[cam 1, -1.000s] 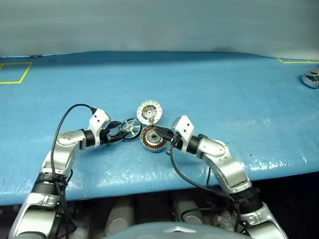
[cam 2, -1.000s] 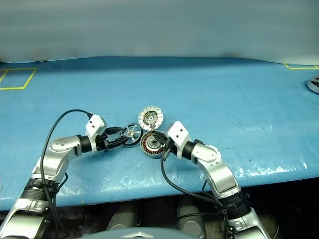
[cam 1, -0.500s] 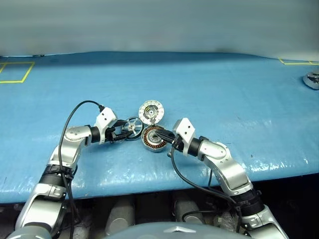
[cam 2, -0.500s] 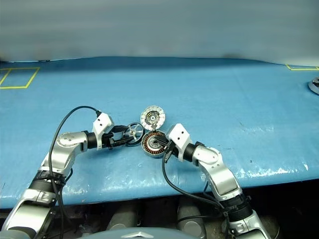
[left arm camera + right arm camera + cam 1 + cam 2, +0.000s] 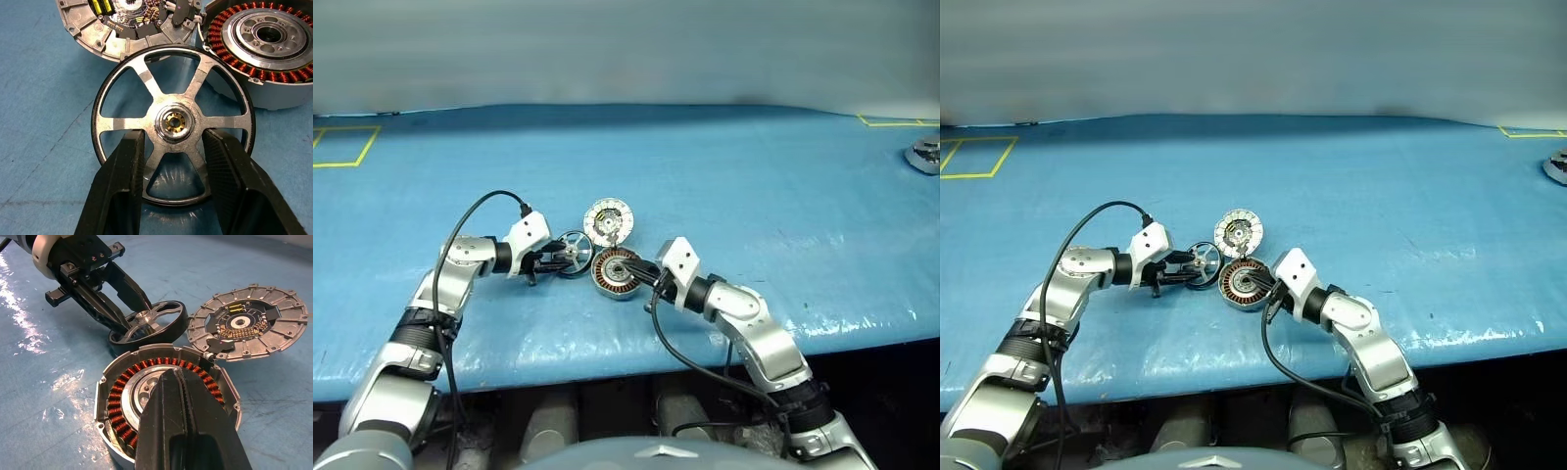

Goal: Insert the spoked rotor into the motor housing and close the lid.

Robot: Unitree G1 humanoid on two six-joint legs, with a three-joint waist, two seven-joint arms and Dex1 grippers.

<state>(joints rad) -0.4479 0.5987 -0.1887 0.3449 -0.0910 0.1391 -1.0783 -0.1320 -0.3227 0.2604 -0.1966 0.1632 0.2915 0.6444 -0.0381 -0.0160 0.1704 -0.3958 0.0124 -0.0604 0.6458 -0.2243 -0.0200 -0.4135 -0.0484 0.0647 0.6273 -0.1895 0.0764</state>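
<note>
Step in hand: taking hold of the spoked rotor (image 5: 174, 130) by its hub, ahead of lifting it across to the motor housing (image 5: 616, 272).
Left end effector (image 5: 172, 156): partly closed, one finger through a spoke gap on each side of the hub; pads look to be touching the hub, firm clamp not certain.
Right end effector (image 5: 183, 404): shut, empty, tip resting over the silver centre of the housing, apparently steadying it.
Rotor place: lower centre-left of the head view, tilted on the blue desk (image 5: 783, 206), just beside the housing.
Housing place: centre of the head view, open face up, copper windings showing.
Lid (image 5: 608, 220): just above the housing in the head view, speckled face up, its edge touching the housing rim.
Grip advice: finish closing squarely on the hub, not on a spoke; confirm no slip before lifting.
Carry advice: lift clear of the housing rim, level the rotor, line hub over the silver centre.
Watch for: right end effector sitting where the rotor must drop; withdraw it first, keeping the housing from sliding.
Risk: nudging the lid off its spot.
</note>
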